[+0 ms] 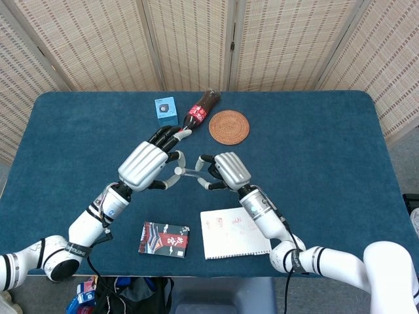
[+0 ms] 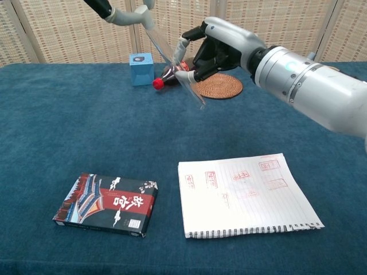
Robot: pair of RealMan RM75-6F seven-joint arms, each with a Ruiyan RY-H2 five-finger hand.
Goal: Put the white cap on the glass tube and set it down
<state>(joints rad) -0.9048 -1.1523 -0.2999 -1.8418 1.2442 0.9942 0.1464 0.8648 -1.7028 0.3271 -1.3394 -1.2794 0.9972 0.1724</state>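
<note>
Currently: glass tube (image 2: 172, 60) aloft above worktop (image 1: 314, 144) centre, pinched by right hand (image 1: 226, 171) | left hand (image 1: 145, 163) clamps white cap (image 1: 177, 171) at tube's end | risk: misaligned push may tilt tube, slipping from thin grip.

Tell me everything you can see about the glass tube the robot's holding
The glass tube is a slim, clear, see-through cylinder, held in the air above the blue table, slanted in the chest view. The right hand grips its middle; the left hand meets its other end, where a white cap shows. Its free lower end touches nothing.
</note>
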